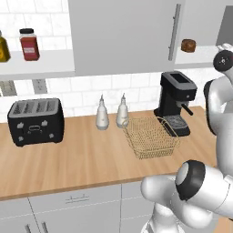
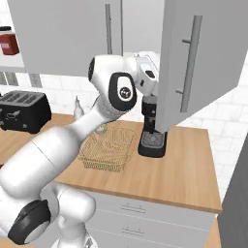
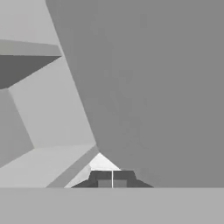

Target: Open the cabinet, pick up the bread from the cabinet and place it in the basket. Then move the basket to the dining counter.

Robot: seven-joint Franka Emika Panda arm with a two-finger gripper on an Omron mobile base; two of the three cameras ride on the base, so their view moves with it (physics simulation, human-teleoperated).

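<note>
cabinet (image 2: pixel 203 58) door swung open | bread (image 1: pixel 188 45) on shelf, 1 o'clock of empty basket (image 1: pixel 151 136) | gripper (image 3: pixel 112 180) fingers together (nothing held) | pick, place, carry left

Cabinet (image 1: pixel 118 36) doors: flat matt light grey, with smooth grey metal-look bar handles. Worktop (image 1: pixel 82 159): light wood with visible grain, satin finish. Basket (image 1: pixel 151 136): thin golden-tan wire mesh, see-through. Toaster (image 1: pixel 35 120): black, smooth, slightly glossy. Wall: glossy white tiles (image 1: pixel 86 91).
</note>
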